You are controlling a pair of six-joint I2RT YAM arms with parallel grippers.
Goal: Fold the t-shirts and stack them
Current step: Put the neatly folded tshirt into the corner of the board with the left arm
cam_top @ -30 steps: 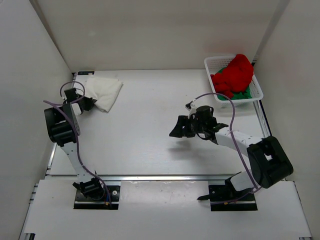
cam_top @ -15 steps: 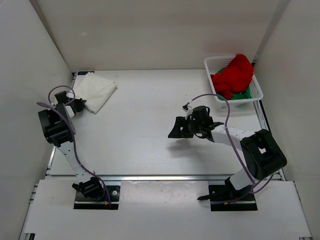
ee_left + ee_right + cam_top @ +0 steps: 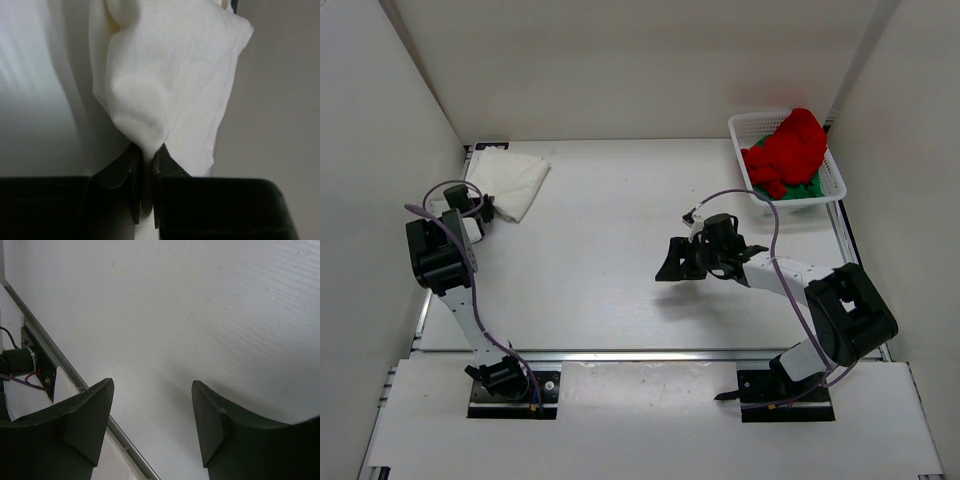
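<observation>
The folded white t-shirt [image 3: 510,178] lies at the table's far left corner, and its near edge is pinched by my left gripper [image 3: 483,209]. In the left wrist view the two fingers [image 3: 131,175] are shut on a bunched fold of that white t-shirt [image 3: 170,80]. The red t-shirt [image 3: 788,148] is heaped in the basket at the far right, with the green t-shirt [image 3: 806,188] showing under it. My right gripper [image 3: 678,260] hovers over the bare middle of the table, open and holding nothing [image 3: 152,385].
The white mesh basket [image 3: 836,172] stands at the far right corner. White walls close in the table on the left, back and right. A metal rail [image 3: 640,354] runs along the table's near edge, seen also in the right wrist view as a rail [image 3: 95,405].
My left gripper has pulled the white t-shirt further into the far left corner and turned a little. The right gripper has barely moved and stayed open.
</observation>
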